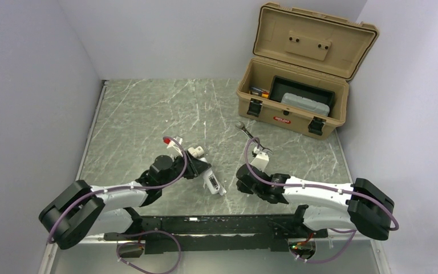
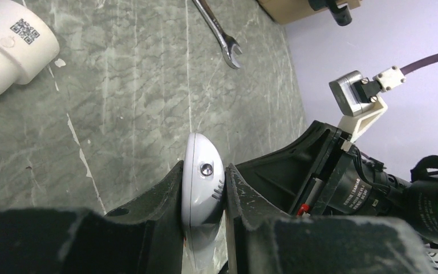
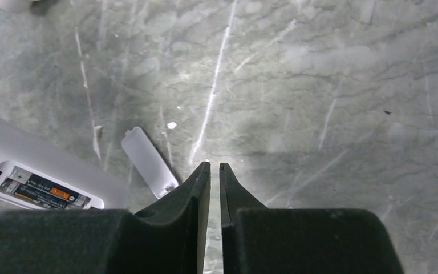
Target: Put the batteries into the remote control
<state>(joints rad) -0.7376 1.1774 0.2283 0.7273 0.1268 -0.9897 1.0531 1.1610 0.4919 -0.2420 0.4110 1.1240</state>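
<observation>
My left gripper [image 2: 203,168] is shut on the end of the white remote control [image 2: 202,188], which carries a small clear bulb. From above, the remote control [image 1: 213,181] slants down to the right from the left gripper [image 1: 202,171]. The right wrist view shows its open compartment with two batteries [image 3: 40,191] lying inside. A loose white cover [image 3: 148,161] lies on the table beside it, just left of my right gripper [image 3: 215,165]. Those jaws stand a narrow slit apart with nothing between them. The right gripper [image 1: 242,173] hovers just right of the remote.
A white pipe fitting [image 1: 197,152] lies just behind the left gripper. Behind the right gripper is a silver wrench [image 1: 245,131]. A tan toolbox [image 1: 296,108] stands open at the back right with a dark tray inside. Grey walls close in on both sides.
</observation>
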